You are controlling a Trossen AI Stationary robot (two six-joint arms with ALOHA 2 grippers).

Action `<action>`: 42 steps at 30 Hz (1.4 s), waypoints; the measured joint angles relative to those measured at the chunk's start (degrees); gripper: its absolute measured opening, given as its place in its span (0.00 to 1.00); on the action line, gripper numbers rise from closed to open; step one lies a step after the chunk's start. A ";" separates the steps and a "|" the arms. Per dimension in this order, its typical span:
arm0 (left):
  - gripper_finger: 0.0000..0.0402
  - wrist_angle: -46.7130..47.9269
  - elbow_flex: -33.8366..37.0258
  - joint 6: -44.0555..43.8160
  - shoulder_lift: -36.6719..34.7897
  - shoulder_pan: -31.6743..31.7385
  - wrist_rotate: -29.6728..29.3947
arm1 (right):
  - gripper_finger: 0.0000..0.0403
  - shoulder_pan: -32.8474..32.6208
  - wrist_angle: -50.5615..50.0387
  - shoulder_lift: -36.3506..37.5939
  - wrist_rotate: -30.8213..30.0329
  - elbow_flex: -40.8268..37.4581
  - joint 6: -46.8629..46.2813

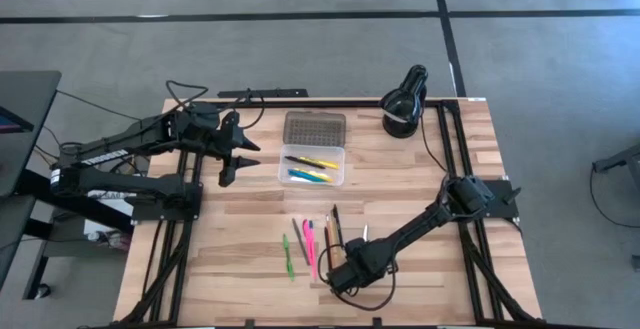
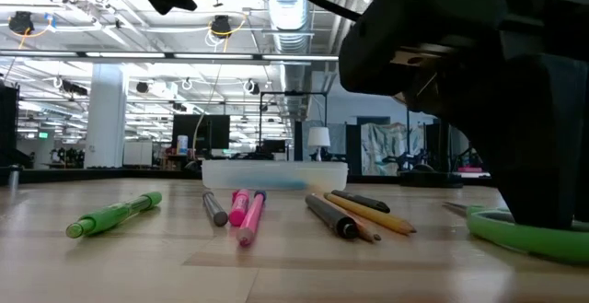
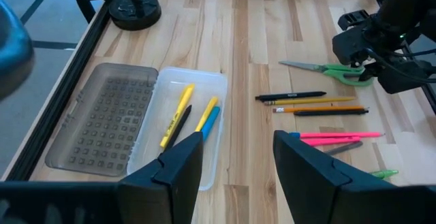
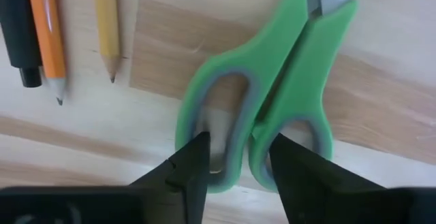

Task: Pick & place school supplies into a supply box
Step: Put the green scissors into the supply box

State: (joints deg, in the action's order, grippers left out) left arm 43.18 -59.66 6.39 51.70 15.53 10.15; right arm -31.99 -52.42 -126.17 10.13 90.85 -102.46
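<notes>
Green-handled scissors [image 4: 272,81] lie flat on the table near its front edge, next to a row of pens and pencils [image 1: 320,239]: a green marker [image 2: 115,215], pink pens [image 2: 244,213], a black pen and pencils [image 3: 313,103]. The clear supply box [image 1: 337,164] stands open at the far middle with yellow, blue and black pens inside. Its grey dotted lid [image 1: 314,129] lies flat behind it. My right gripper [image 4: 238,156] is open and low over the scissors' handle [image 2: 525,234]. My left gripper [image 3: 238,163] is open and empty, raised to the left of the box [image 1: 240,154]. My right gripper points down from above, with one fingertip [image 4: 197,149] over each finger loop of the scissors' handle. The loops' inner bars [image 4: 248,125] lie between the fingers. Whether the fingers touch the handle, I cannot tell. The scissors lie flat on the table.
A black round desk lamp [image 1: 403,104] stands at the far right corner, its cable running along the right edge. Black frame rails run along the left and right edges. Bare wood shows between the box and the row of pens.
</notes>
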 joint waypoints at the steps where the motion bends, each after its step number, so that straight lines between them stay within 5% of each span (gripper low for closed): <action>1: 0.43 0.00 0.00 0.00 0.00 0.00 0.00 | 0.33 0.04 0.11 -0.09 0.43 -0.02 0.04; 14: 0.43 0.39 0.00 0.46 0.00 0.00 0.00 | 0.17 0.15 0.12 -0.74 0.48 0.00 -1.04; 42: 0.43 0.35 -0.02 1.78 0.00 0.02 0.00 | 0.16 0.11 -12.48 -1.70 -2.95 7.20 -1.07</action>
State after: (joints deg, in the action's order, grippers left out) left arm 43.53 -59.68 8.17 51.70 15.55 10.15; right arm -31.88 -64.90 -127.87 7.18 98.05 -103.53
